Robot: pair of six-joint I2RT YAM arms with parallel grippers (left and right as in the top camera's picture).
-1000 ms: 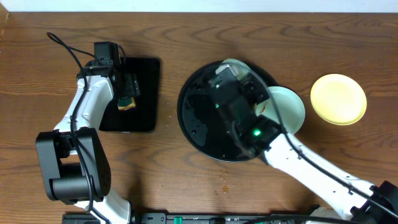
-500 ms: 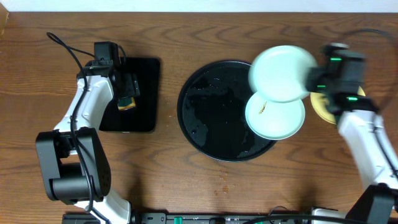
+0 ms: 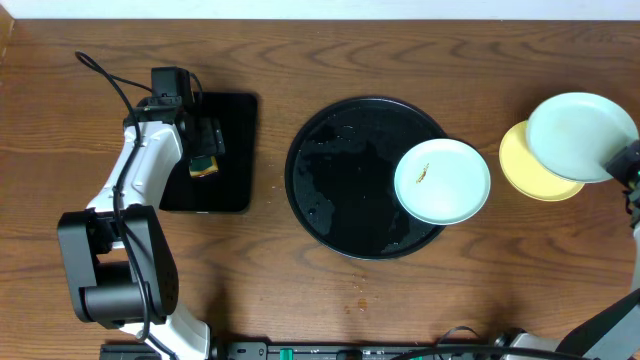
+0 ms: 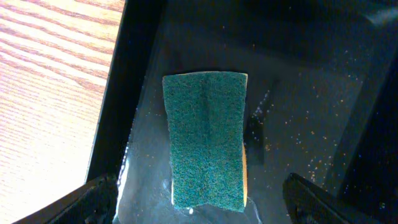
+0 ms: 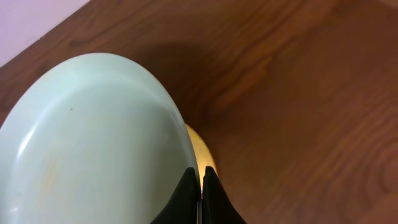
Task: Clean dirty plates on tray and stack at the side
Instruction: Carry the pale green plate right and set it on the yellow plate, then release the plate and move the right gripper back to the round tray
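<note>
The round black tray (image 3: 340,180) sits mid-table. A pale blue-white plate (image 3: 442,181) with a small brown smear lies on its right rim. My right gripper (image 5: 201,186) is shut on the rim of a second pale blue-white plate (image 3: 578,135), also in the right wrist view (image 5: 93,143), and holds it above the pale yellow plate (image 3: 530,168) on the table at the far right; a sliver of yellow shows in the wrist view (image 5: 202,149). My left gripper (image 4: 199,202) is open above a green sponge (image 4: 206,148) in the rectangular black tray (image 3: 228,150).
The green sponge also shows in the overhead view (image 3: 204,165) under the left arm. The wooden table's far edge runs along the top. The right arm reaches in from the right edge.
My right gripper has lifted the blue-white plate off the round tray and carried it right, to above the yellow plate. The left arm has not moved.
</note>
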